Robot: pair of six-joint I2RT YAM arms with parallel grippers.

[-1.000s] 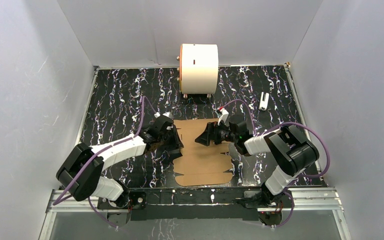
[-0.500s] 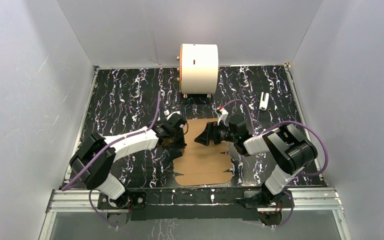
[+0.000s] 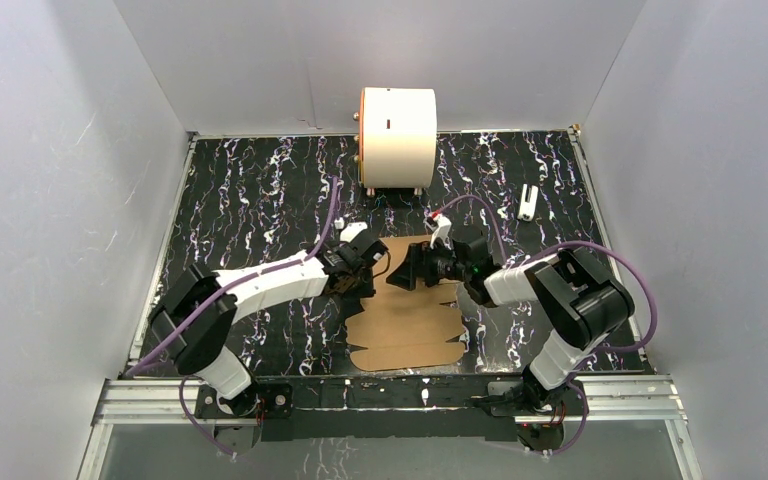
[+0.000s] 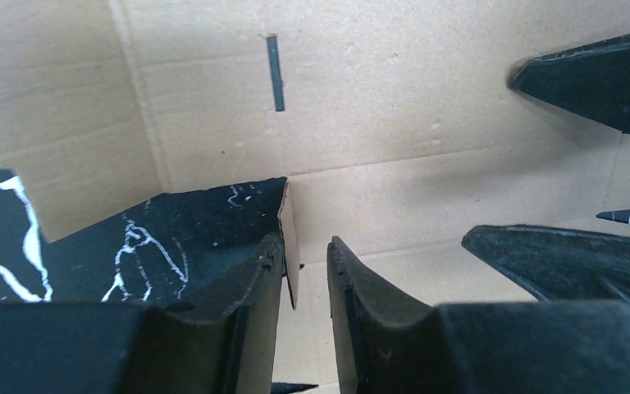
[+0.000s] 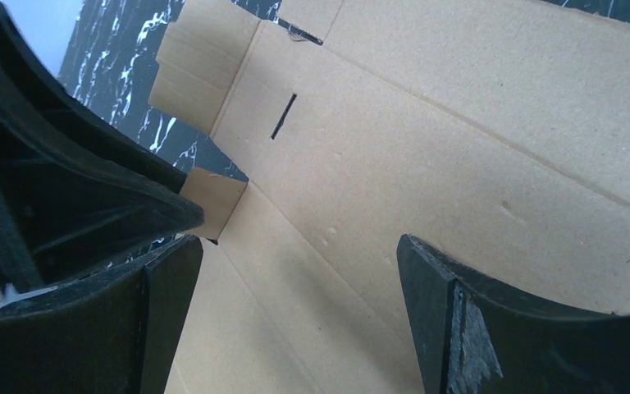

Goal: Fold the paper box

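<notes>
- Box (image 3: 405, 325) lies at the middle of the bench's (image 3: 250, 190) near edge.
- Left tool (image 4: 305, 246) is slightly parted, astride a raised flap (image 4: 289, 238) at the box's left edge.
- Right tool (image 5: 297, 245) is spread wide over the box.

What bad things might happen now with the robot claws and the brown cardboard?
1. The small flap stands between the left gripper's fingers, which are not pinching it, so it might slip out and flop down.
2. The right gripper, wide open, hovers very close to the left one; they might bump.
3. The rest of the paper box lies flat and looks unpinned, so a tug might slide the whole sheet.
</notes>
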